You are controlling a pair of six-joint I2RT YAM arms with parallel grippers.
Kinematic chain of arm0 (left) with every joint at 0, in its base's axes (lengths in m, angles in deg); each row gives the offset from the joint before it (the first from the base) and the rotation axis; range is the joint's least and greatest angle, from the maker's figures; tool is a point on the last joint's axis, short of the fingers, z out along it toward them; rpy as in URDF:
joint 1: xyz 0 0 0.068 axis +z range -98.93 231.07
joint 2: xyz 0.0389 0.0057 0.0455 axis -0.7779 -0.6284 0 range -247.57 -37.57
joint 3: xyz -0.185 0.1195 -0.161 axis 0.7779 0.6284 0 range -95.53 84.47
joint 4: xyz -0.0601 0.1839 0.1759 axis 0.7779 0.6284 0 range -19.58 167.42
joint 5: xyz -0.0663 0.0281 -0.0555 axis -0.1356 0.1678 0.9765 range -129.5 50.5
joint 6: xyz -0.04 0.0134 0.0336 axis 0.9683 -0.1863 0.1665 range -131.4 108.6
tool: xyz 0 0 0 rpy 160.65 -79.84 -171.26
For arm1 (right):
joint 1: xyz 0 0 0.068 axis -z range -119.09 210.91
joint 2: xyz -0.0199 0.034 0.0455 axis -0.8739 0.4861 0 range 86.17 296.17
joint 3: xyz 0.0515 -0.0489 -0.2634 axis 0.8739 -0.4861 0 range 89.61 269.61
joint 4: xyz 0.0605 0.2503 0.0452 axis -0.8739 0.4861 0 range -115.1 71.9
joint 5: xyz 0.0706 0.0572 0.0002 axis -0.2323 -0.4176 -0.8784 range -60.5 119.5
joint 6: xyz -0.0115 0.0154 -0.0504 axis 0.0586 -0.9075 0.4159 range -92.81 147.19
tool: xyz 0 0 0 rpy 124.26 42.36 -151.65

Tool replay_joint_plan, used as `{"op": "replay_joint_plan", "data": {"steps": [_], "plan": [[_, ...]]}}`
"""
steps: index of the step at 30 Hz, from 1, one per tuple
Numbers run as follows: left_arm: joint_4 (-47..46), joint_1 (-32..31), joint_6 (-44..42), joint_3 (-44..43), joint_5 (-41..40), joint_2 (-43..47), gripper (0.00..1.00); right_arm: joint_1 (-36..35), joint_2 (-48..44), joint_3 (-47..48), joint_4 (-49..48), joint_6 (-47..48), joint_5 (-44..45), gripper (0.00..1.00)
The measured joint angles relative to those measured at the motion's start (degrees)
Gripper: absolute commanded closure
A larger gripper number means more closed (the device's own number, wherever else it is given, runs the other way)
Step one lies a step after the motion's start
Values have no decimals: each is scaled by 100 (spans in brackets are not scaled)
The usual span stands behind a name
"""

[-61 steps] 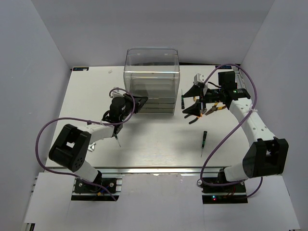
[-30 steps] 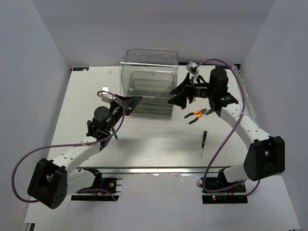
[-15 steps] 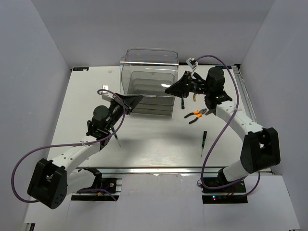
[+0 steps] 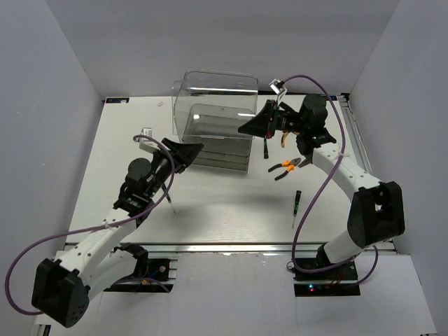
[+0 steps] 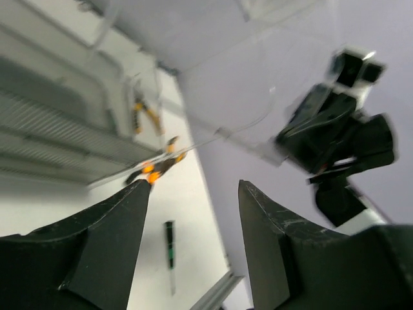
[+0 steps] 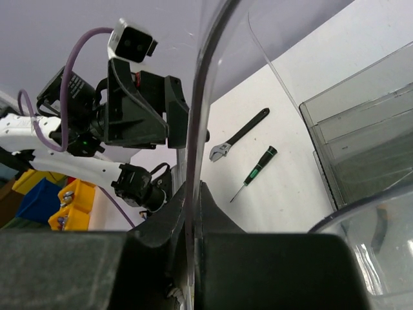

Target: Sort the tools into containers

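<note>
The containers are clear drawers stacked in a transparent cabinet [image 4: 213, 115] that stands with its lid raised at the back middle of the table. My right gripper [image 4: 249, 128] [image 6: 193, 191] is shut on the thin clear edge of the cabinet's raised lid. My left gripper [image 4: 186, 150] [image 5: 193, 188] is open and holds nothing, just off the cabinet's left front corner. Orange-and-black pliers [image 4: 287, 166] [image 5: 155, 169] lie right of the cabinet. A black screwdriver [image 4: 296, 205] [image 5: 169, 244] lies nearer the front. Another screwdriver [image 4: 170, 200] [image 6: 255, 172] and a wrench [image 6: 239, 137] lie by the left arm.
The drawers [image 6: 361, 135] show grey through the clear lid. Purple cables [image 4: 318, 199] loop off both arms. The table's front rail [image 4: 224, 246] runs between the two arm bases. Grey walls close in the table on three sides.
My right gripper has closed on the cabinet's clear edge. My left gripper has opened and drawn back toward the front left. The cabinet's lid has been raised a little further.
</note>
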Motion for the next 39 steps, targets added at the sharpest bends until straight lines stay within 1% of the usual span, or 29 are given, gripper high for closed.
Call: {"op": "replay_joint_plan", "data": {"steps": [4,5,6,8,9,11,12,14,16,20,21,24,28,31,34,35,39], "plan": [[1152,0,-361,-22,-249,566,36,57,109,181,-17,-155,-87,100],[1488,0,-431,-24,-354,710,47,70,142,225,-26,-184,-109,100],[1764,0,-459,-24,-446,822,55,81,179,271,-42,-210,-127,100],[2328,0,-492,-28,-678,1001,65,98,240,337,-57,-269,-155,100],[2608,0,-503,-28,-798,1058,67,109,271,367,-79,-289,-164,100],[3108,0,-514,-31,-1005,1071,68,138,363,470,-96,-310,-216,100],[3370,0,-516,-35,-1106,1025,61,155,407,527,-105,-321,-240,100],[3866,17,-549,-98,-1217,769,53,195,501,647,-114,-341,-284,100],[4306,87,-597,-297,-1213,282,46,221,564,706,-122,-365,-302,100],[4907,472,-787,-737,-1051,-1062,41,256,592,710,-125,-369,-291,100],[4979,570,-822,-780,-1023,-1272,40,262,592,713,-129,-369,-284,100],[5176,977,-973,-807,-911,-1858,38,269,592,713,-129,-372,-289,100],[5228,1397,-1182,-911,-831,-2365,38,271,592,710,-131,-369,-291,100],[5169,1484,-1325,-1119,-785,-2719,38,271,592,710,-131,-369,-291,100],[5136,1502,-1436,-1335,-778,-3110,41,273,592,710,-133,-372,-295,100],[5200,1508,-1462,-1399,-780,-3176,44,273,592,710,-133,-369,-295,100],[5364,1537,-1530,-1585,-890,-3390,46,278,592,710,-133,-369,-299,100]]}}
